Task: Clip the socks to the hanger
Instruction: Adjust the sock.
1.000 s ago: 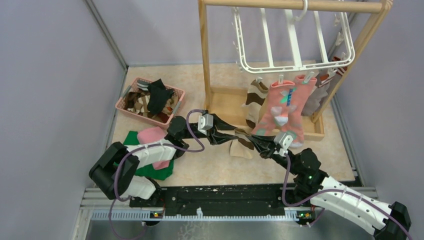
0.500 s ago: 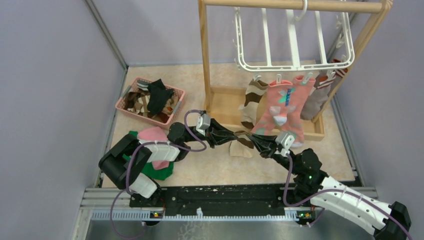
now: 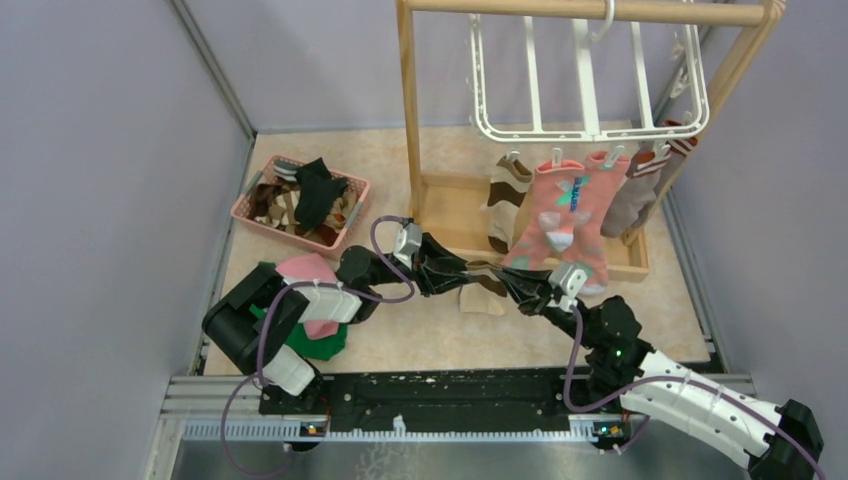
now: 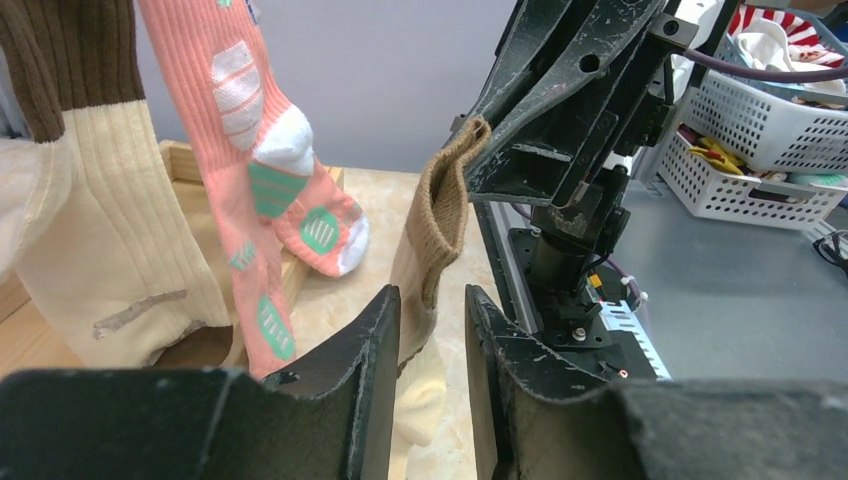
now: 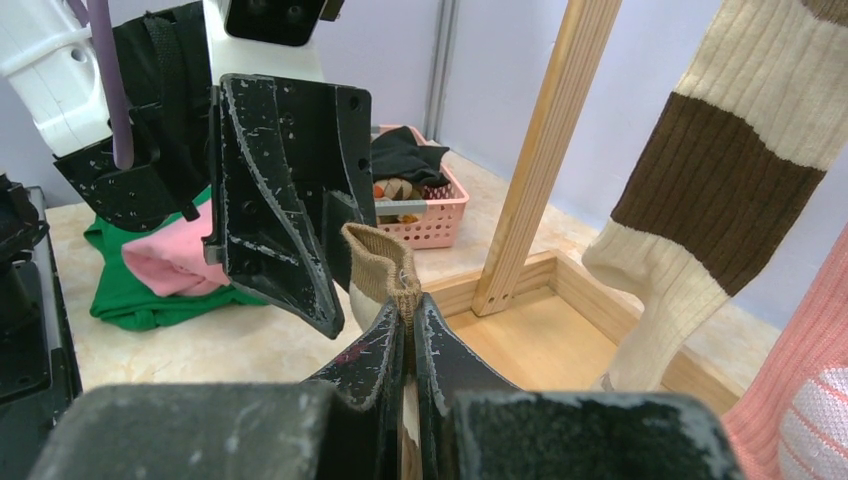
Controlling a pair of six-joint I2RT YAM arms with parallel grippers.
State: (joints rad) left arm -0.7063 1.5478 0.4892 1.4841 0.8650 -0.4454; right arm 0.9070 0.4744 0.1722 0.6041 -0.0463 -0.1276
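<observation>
Right claw: your right gripper (image 5: 408, 312) is pressed together on the tan cuff of the striped sock (image 5: 378, 262) and holds it up.
Left claw: your left gripper (image 4: 432, 312) has its jaws a little apart. The sock hangs in line with the gap, but you cannot tell if a finger touches it.
Sock in work: it is between your two grippers, just in front of the wooden stand (image 3: 410, 120), with the cream foot drooping toward the table.
Hanger: the white hanger (image 3: 589, 90) hangs by its hook from the top bar of the stand, well above both grippers.
Clipped: on its near rim hang a brown-and-cream sock (image 3: 507, 195), two pink socks (image 3: 560, 215) and a grey-brown sock (image 3: 635, 195).
Basket: the pink basket (image 3: 247, 207) at far left holds loose socks (image 3: 318, 190).
Cloths: a pink cloth (image 3: 305, 270) lies on a green cloth (image 3: 318, 342) beside your left arm.
</observation>
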